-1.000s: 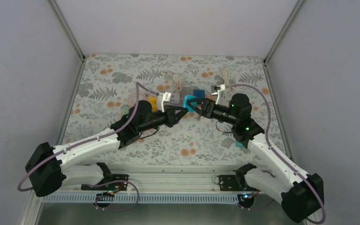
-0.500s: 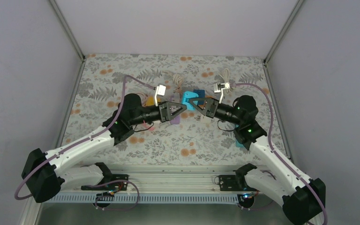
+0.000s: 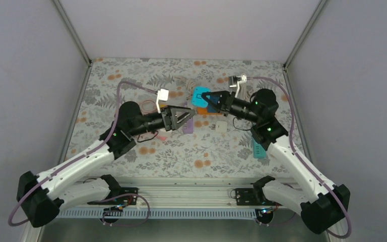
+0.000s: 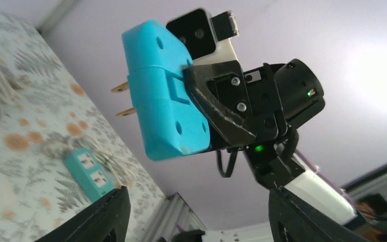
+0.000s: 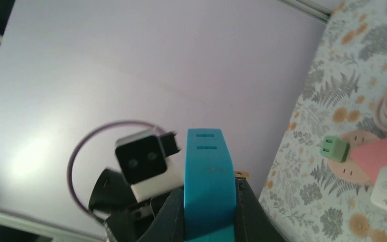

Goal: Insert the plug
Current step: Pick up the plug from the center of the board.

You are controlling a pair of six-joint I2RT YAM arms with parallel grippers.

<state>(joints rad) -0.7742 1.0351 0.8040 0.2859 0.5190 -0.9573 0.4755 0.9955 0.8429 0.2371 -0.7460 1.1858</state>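
Observation:
The plug [image 3: 198,96] is a cyan block with two brass prongs, held in the air above the middle of the table. My right gripper [image 3: 207,101] is shut on it. In the right wrist view the plug [image 5: 207,171] fills the gap of that gripper [image 5: 209,191], both black fingers pressed on its sides. Seen from the left wrist, the plug [image 4: 164,96] has its prongs pointing left. My left gripper [image 3: 180,117] hangs just left of and below it, apart from it. This gripper [image 4: 196,199] is open with nothing between its fingers.
A teal power strip [image 3: 258,148] lies on the floral mat by the right arm, also visible as the strip [image 4: 91,174]. A white adapter [image 3: 221,126], a purple piece [image 3: 188,126] and coiled cables [image 3: 189,83] lie near the middle. A green plug [image 5: 332,148] sits further left.
The left gripper has opened, let go of the cyan plug and drawn back to the left. The right gripper has shut on the plug and carried it slightly toward the back.

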